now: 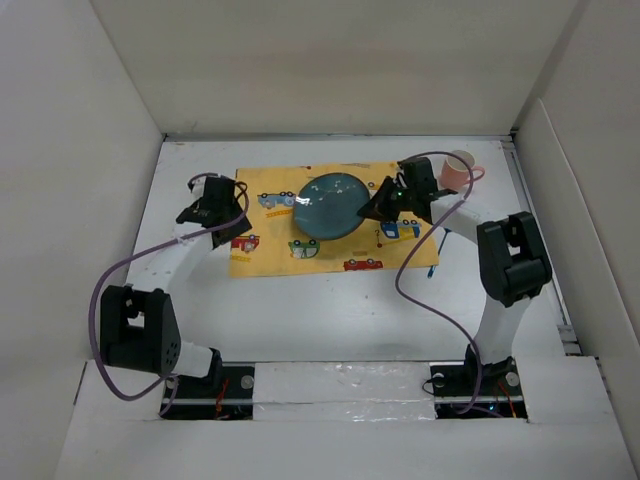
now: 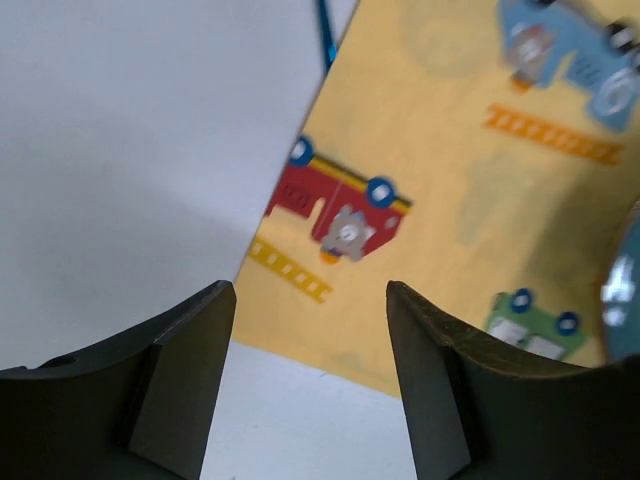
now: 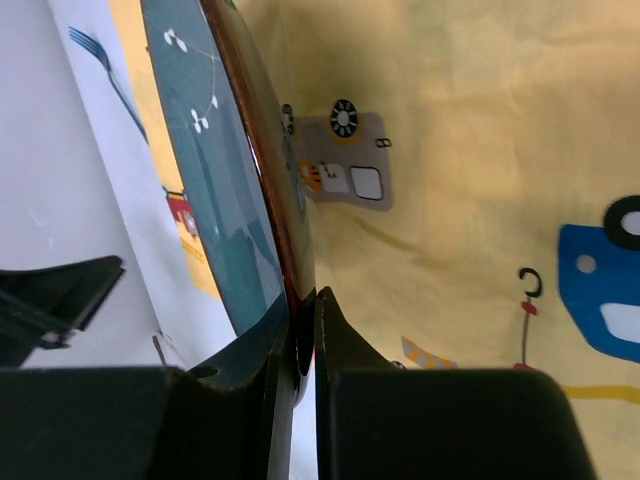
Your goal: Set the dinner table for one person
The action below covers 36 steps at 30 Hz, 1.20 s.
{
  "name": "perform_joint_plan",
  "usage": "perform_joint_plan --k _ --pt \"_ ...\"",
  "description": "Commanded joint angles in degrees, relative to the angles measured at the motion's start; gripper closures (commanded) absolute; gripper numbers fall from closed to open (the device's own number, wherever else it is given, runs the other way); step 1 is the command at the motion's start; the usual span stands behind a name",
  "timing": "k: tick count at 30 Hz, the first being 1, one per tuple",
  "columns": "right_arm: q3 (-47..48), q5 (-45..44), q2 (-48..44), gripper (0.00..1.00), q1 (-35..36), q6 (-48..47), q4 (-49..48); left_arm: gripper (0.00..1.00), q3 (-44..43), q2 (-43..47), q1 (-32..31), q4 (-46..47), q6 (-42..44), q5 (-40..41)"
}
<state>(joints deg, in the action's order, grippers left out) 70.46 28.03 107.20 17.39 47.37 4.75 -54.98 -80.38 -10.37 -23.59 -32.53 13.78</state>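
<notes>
- Top view: the white dinner table (image 1: 330, 310) is filling the floor of the walled work cell, and a yellow mat (image 1: 335, 218) printed with cartoon cars is lying on its far half. A teal plate (image 1: 330, 205) is sitting over the middle of the mat. The right gripper (image 1: 375, 208) is meeting the plate's right rim, while the left gripper (image 1: 232, 220) is hovering over the mat's left edge. A pink cup (image 1: 459, 168) is standing on the table beyond the mat's far right corner.
- Left wrist view: the left gripper (image 2: 310, 400) is standing wide apart with nothing between its fingers (image 2: 185, 385). Under it the near corner of the mat (image 2: 450, 210) is meeting the bare dinner table (image 2: 120, 150).
- Right wrist view: the right gripper (image 3: 300, 385) is pinching the rim of the plate (image 3: 215, 190), fingers (image 3: 345, 370) pressing from both sides. The mat (image 3: 450, 150) is lying beneath, and a blue fork (image 3: 100, 55) is resting on the dinner table (image 3: 50, 170) past the plate.
</notes>
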Motion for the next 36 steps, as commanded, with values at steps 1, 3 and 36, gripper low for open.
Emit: perform_joint_plan --k 1,3,36 --pt "3.37 4.49 -1.47 1.0 0.63 5.87 -15.73 0.42 -5.39 4.17 0.26 0.13 2.38 0.81" --pt "2.58 4.05 -0.94 1.0 1.15 7.29 -18.54 0.45 -6.62 4.53 0.26 0.65 2.65 -0.68" --pt "-2.43 -21.69 -9.28 0.32 5.38 8.44 10.78 0.54 -32.64 -1.27 -0.7 -0.05 16.01 -5.95"
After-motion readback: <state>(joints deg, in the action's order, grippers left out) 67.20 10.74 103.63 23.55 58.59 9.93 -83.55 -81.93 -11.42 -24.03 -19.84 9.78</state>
